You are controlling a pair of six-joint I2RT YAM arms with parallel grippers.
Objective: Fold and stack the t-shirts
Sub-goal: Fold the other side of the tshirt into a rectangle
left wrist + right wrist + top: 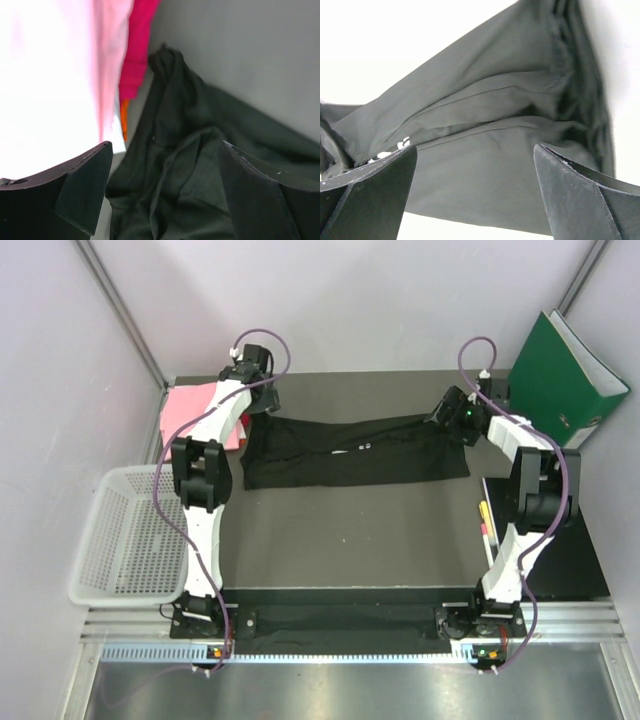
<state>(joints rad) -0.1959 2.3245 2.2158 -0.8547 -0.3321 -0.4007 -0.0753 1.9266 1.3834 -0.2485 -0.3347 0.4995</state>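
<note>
Left hand (pixel 166 146) and right hand (pixel 475 147) both agape over black t-shirt (pixel 350 450), lettering (pixel 402 144) mostly hidden

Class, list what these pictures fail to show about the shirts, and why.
1. Top view: white lettering on the black t-shirt, too small to read.
2. Left wrist view: light pink shirt, washed out by glare.
3. Top view: pink shirts, partly hidden behind the left arm.

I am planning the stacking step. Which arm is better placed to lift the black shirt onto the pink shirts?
Probably the left arm: its open jaws hang over the black shirt's left end, right beside the pink shirts. The right arm stands at the far right end.
</note>
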